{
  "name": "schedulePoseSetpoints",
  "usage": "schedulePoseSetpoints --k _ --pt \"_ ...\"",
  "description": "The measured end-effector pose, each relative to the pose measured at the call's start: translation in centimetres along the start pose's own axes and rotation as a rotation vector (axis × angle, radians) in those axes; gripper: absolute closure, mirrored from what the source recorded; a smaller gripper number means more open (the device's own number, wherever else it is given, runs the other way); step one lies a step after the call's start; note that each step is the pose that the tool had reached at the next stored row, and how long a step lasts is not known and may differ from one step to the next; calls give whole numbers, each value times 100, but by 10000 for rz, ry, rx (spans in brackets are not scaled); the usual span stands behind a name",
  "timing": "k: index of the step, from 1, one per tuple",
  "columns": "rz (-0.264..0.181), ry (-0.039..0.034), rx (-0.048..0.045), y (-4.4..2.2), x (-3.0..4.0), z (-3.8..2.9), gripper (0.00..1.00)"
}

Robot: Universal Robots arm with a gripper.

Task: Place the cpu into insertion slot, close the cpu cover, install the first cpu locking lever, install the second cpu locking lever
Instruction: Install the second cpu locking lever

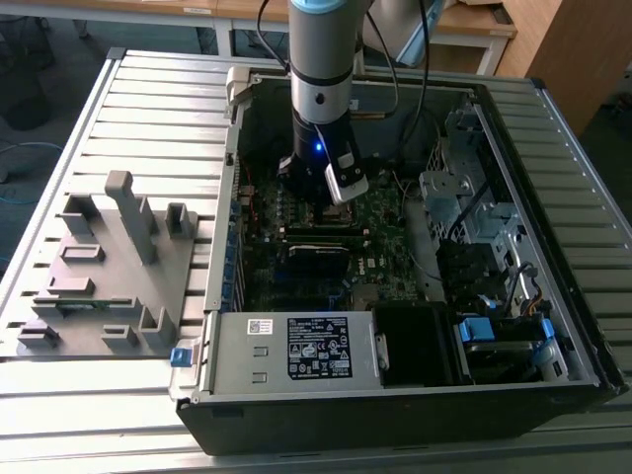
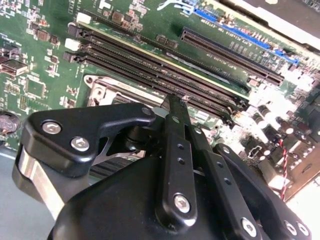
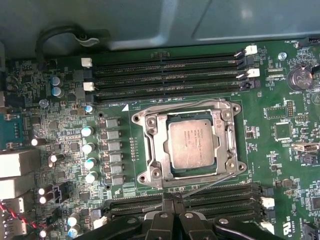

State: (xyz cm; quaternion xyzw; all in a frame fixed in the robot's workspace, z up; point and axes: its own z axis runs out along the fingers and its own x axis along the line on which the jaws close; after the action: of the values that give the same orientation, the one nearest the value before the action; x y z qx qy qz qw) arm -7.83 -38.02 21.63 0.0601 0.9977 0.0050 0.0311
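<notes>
The cpu (image 3: 194, 144) sits flat in the insertion slot (image 3: 171, 171), with the cpu cover (image 3: 155, 150) closed around it and a thin lever wire (image 3: 200, 190) running along the frame (seating unclear). The gripper (image 3: 172, 199) hangs just beside the frame, its fingers pressed together, gripping nothing visible. Memory slots (image 3: 165, 75) flank the socket on the green motherboard (image 3: 280, 165). In the exterior view the arm (image 1: 321, 89) hides the socket inside the computer case (image 1: 553, 128).

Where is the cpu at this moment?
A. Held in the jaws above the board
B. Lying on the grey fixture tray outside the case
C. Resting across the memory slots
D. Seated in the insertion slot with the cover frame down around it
D: in the first wrist view the cpu lies flat in the insertion slot, with the cpu cover framing its edges.
</notes>
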Motion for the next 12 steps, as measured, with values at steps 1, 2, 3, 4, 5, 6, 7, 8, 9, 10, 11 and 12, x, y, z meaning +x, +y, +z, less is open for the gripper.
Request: schedulePoseSetpoints --k 1,2,3,4,5,6,7,8,9,10,11,12 --pt "-1 0 -1 -6 0 1 90" --pt "-1 0 -1 -10 1 1 90" --pt "0 0 -1 -13 4 3 90" --pt "1 -1 -2 -14 7 6 90" --pt "0 -1 -2 -16 11 13 90" --pt "0 0 -1 -17 16 22 90" --pt "0 -1 -1 -18 22 36 90" --pt "0 -1 -1 -19 28 49 90" --pt "0 -1 -1 -20 34 61 90" --pt "0 0 -1 -21 38 68 90" --pt "-1 0 0 -21 39 72 90" --pt "-1 1 0 -21 40 75 90"
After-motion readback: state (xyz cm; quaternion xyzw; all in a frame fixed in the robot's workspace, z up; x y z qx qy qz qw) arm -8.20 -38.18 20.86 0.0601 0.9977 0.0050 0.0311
